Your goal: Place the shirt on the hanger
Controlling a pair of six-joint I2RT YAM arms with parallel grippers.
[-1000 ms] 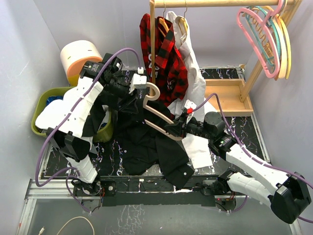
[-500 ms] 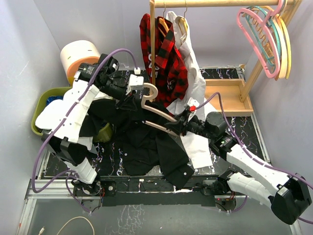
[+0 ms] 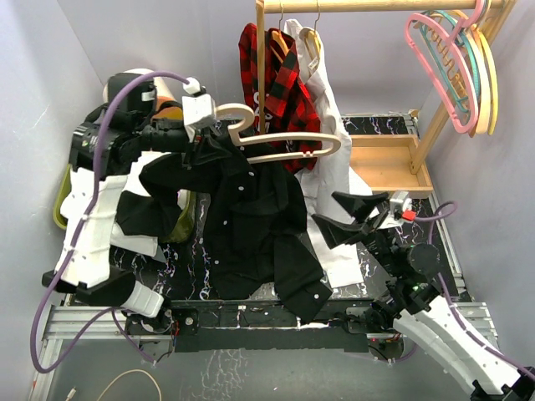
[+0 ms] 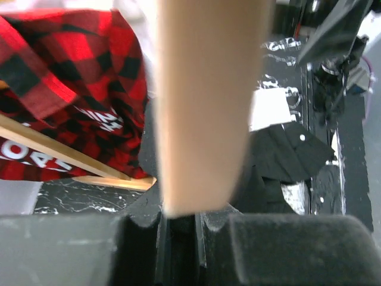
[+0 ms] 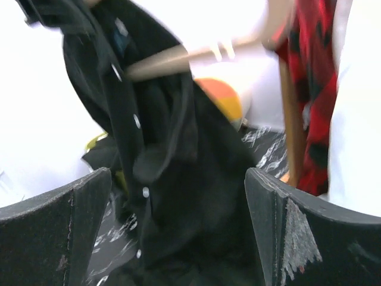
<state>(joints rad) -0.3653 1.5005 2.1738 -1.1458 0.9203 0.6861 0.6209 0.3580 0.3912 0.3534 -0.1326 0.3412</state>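
Top external: left gripper (image 3: 216,115) is clamped on the hanger (image 3: 288,152) near its hook and holds it up off the table (image 3: 422,221), bar roughly level. The shirt (image 3: 247,217) hangs from the hanger's left end, beside the gripper. It drapes down, and its lower part lies on the table. Right gripper (image 3: 347,215) is right of the shirt, fingers spread, holding nothing.

Left wrist: the fingers (image 4: 59,250) are closed behind the blurred wood (image 4: 202,101). A plaid shirt (image 4: 65,71) is behind on the left, with black cloth (image 4: 286,155) lower right.

Right wrist: both fingers (image 5: 53,232) are wide apart with nothing between them. The shirt (image 5: 184,179) hangs ahead under the hanger's bar (image 5: 161,62). The picture is blurred.
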